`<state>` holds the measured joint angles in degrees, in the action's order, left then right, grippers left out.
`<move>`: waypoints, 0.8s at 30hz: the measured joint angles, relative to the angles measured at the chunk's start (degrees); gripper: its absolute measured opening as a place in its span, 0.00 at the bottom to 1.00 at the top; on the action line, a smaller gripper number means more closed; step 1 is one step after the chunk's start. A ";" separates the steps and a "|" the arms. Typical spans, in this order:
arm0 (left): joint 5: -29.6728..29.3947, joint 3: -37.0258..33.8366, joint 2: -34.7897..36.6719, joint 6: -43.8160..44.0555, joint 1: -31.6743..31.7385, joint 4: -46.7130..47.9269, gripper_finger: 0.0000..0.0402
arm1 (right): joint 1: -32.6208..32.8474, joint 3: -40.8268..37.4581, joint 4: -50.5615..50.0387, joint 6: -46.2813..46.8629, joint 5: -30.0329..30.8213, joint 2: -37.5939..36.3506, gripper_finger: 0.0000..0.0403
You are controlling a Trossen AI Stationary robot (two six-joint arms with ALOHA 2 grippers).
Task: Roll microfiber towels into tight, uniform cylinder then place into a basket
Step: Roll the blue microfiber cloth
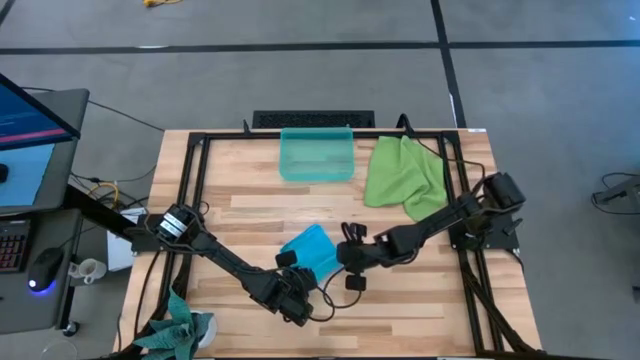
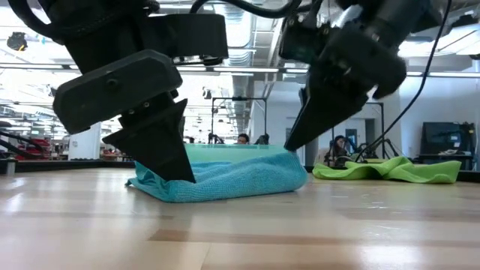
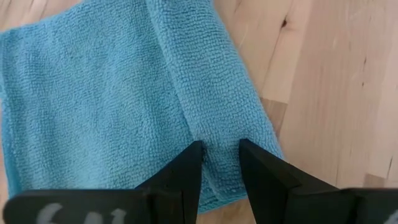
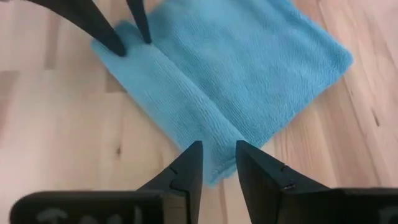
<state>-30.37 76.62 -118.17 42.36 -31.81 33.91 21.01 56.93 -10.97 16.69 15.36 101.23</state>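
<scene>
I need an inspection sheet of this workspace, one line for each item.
Surface: wooden table, black frame along its edges.
Job's things: blue towel folded, one edge rolled over; green towel crumpled, beside the basket, which holds nothing seen.
Clutter: white container with a dark teal cloth at the table's front left corner.
Grippers: left gripper and right gripper, each with jaws part open at one end of the blue towel's rolled edge.
Cables: black cable on the right arm.
Surroundings: desk with monitor and mouse; people far behind.

Overhead looks straight down; low level; wrists close on blue towel (image 1: 312, 249).
</scene>
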 joint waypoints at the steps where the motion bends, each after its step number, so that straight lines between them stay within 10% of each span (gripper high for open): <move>1: 0.00 0.00 0.00 -0.34 0.00 0.00 0.26 | 0.38 0.00 0.11 -0.38 0.02 -0.42 0.29; 24: 0.19 -0.04 0.00 -0.16 0.02 0.07 0.26 | -2.72 0.04 3.97 -8.59 -4.00 3.32 0.18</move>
<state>-30.18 76.58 -118.17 42.20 -31.79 33.98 18.29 56.97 -7.01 8.10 11.37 104.55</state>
